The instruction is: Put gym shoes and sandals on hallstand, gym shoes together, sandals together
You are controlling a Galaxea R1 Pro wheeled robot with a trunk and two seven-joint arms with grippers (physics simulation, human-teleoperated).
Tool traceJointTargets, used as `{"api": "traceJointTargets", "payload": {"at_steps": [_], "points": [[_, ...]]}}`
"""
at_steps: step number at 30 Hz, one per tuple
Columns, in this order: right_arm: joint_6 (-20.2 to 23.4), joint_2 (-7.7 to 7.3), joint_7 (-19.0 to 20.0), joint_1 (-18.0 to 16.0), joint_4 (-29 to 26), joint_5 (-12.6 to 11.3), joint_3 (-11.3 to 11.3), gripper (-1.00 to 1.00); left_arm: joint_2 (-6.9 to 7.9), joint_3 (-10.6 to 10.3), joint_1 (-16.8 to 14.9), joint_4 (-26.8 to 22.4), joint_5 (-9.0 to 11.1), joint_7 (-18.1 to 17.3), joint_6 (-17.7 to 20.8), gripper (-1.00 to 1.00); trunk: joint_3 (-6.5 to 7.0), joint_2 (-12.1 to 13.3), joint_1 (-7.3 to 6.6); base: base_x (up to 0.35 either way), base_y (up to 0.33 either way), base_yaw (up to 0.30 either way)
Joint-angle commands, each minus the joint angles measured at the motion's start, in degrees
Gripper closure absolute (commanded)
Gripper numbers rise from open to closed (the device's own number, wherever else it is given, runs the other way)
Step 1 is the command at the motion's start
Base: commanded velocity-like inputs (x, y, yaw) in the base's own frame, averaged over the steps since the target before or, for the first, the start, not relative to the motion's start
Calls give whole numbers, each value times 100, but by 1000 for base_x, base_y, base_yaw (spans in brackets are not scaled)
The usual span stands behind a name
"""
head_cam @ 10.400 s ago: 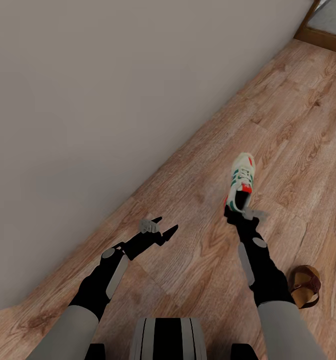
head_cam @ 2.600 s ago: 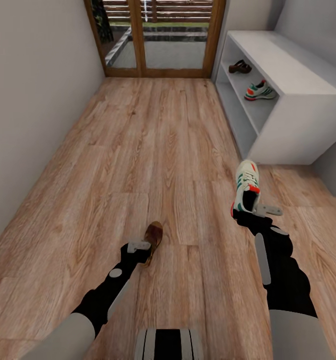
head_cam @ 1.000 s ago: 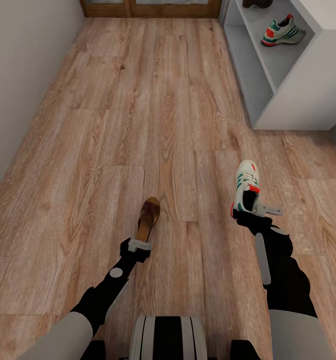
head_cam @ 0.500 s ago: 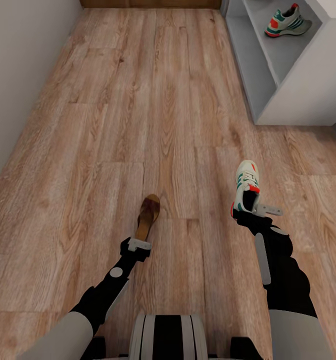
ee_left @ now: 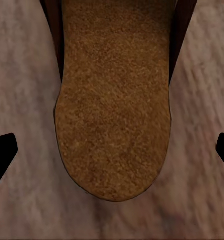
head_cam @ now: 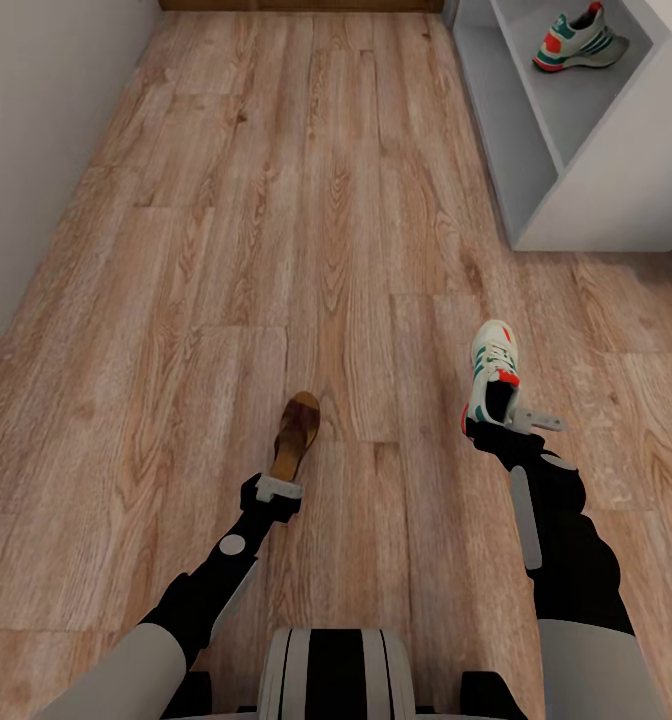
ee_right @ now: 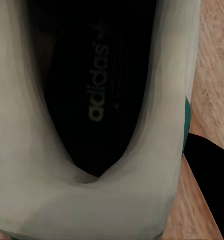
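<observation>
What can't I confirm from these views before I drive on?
- Rack: head view's top and right edges cut it off; the sandal shelved earlier is out of frame.
- Left claw: grip on the sandal hidden by the sole in the wrist view.
- Right claw: contact with the sneaker hidden by its heel.

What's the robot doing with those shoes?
It is tidying shoes away. Its left pincer holds a brown sandal by the heel, and its right pincer holds a white gym shoe. Both are carried above the wooden floor. Ahead on the right is the white shoe rack, with another gym shoe already on a shelf.
</observation>
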Motion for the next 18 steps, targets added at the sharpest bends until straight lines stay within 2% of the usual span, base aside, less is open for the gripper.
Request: {"api": "traceJointTargets", "payload": {"at_steps": [1, 14, 18], "points": [[26, 4, -22, -3, -6, -17, -3, 100, 5, -28, -4, 3, 2, 47, -18, -100, -3, -1, 1, 87, 0, 0], [26, 4, -22, -3, -6, -17, -8, 100, 1, -28, -4, 2, 2, 48, -18, -100, -6, -1, 1, 14, 0, 0], [26, 4, -22, -3, -6, -17, -8, 100, 1, -22, -4, 1, 2, 48, -18, -100, -120, -6, 11, 0, 0, 0]]}}
